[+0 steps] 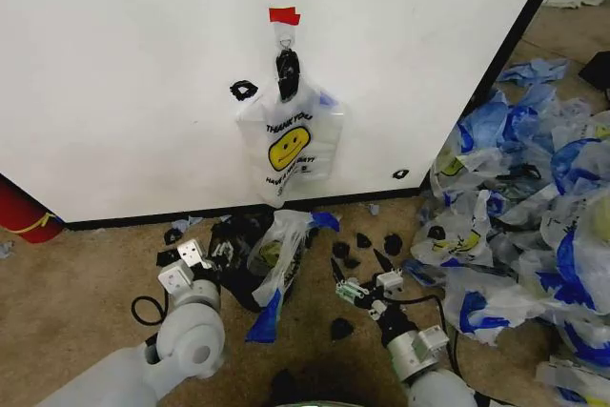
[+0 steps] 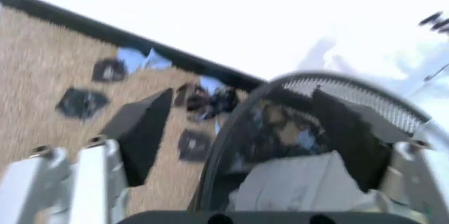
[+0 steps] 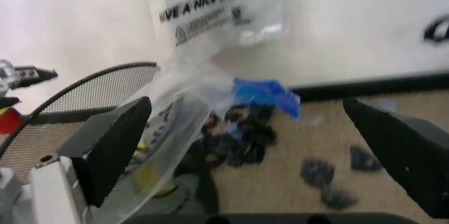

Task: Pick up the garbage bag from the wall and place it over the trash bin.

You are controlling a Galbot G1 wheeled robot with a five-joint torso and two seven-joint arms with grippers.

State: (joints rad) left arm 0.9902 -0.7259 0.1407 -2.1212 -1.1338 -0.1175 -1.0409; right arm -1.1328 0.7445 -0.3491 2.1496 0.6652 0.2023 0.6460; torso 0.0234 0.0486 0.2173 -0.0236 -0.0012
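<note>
The garbage bag [image 1: 288, 143] hangs from a small hook on the white wall [image 1: 124, 64], under a strip of red tape [image 1: 284, 15]; its smiley and black print face me. The bag's lower part [image 3: 217, 8] also appears in the right wrist view. The black mesh trash bin [image 1: 233, 269] stands on the floor just below it, with another translucent bag [image 1: 276, 254] draped in it. My left gripper [image 1: 217, 256] is open at the bin's rim [image 2: 337, 84], one finger [image 2: 140, 129] outside it. To the right of the bin my right gripper [image 1: 359, 266] hangs open and empty, its fingers [image 3: 115, 140] spread wide.
A heap of blue-and-white bags [image 1: 534, 207] covers the floor at the right. Small black scraps [image 1: 367, 243] lie along the wall's black base strip [image 1: 143, 219]. Black marks [image 1: 243, 90] sit on the wall left of the hook. A red object [image 1: 24, 212] stands at the far left.
</note>
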